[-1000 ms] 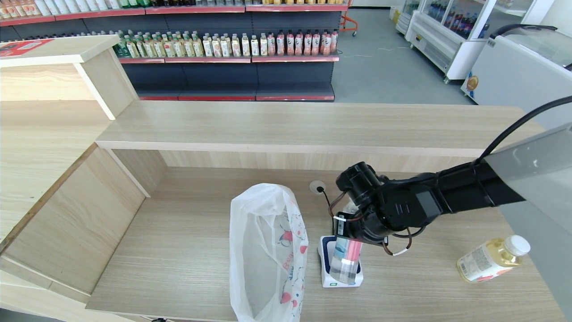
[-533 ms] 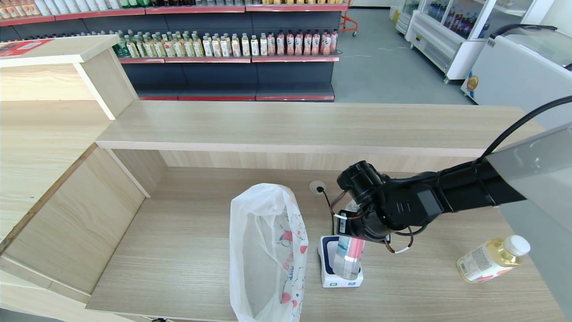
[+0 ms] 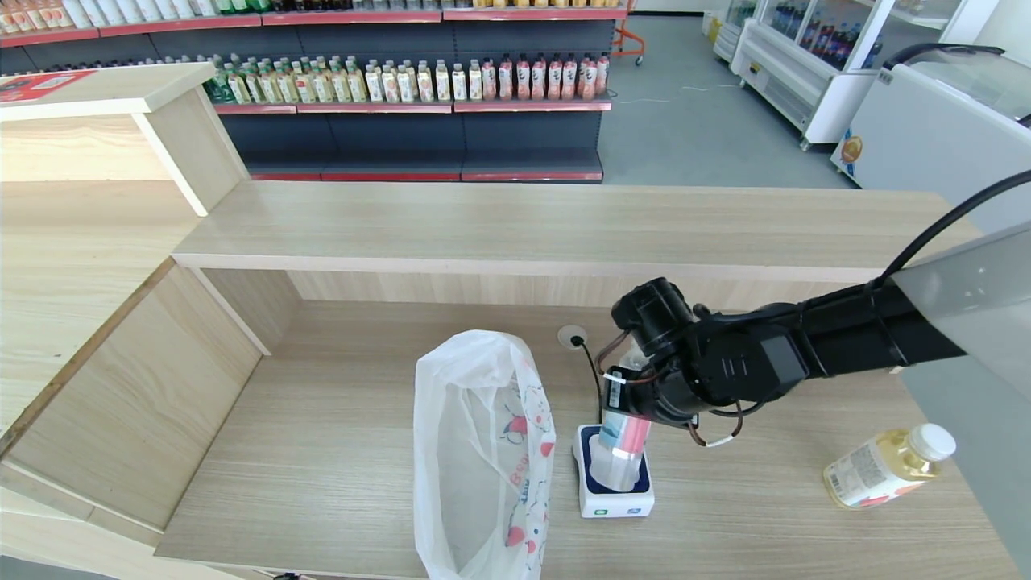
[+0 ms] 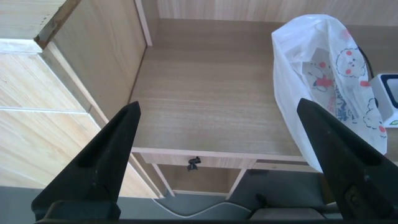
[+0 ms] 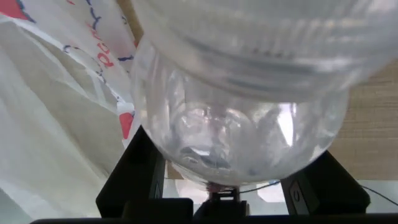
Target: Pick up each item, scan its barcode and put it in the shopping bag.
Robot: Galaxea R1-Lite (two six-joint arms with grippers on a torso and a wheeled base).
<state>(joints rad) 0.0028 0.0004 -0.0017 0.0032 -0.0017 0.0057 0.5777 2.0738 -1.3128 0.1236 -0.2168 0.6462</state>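
My right gripper (image 3: pixel 632 415) is shut on a clear bottle with a pink label (image 3: pixel 620 455), holding it over the white and blue barcode scanner (image 3: pixel 614 501) on the lower counter. In the right wrist view the clear bottle (image 5: pixel 239 118) sits between the black fingers (image 5: pixel 134 180), with the bag behind it. The white shopping bag (image 3: pixel 482 451) stands open just left of the scanner. A yellow drink bottle (image 3: pixel 886 466) stands upright at the counter's right. My left gripper (image 4: pixel 224 155) hangs open over the counter's front edge, with the white shopping bag (image 4: pixel 329 81) off to one side.
The scanner's black cable (image 3: pixel 592 366) runs back to a grommet hole (image 3: pixel 572 335). A raised wooden ledge (image 3: pixel 548 229) borders the back of the counter and a wooden side wall (image 3: pixel 137 395) its left. Bare counter lies left of the bag.
My right arm has lifted and drawn back a little with the bottle, so the bottle's lower end now hangs over the scanner's middle instead of its front edge.
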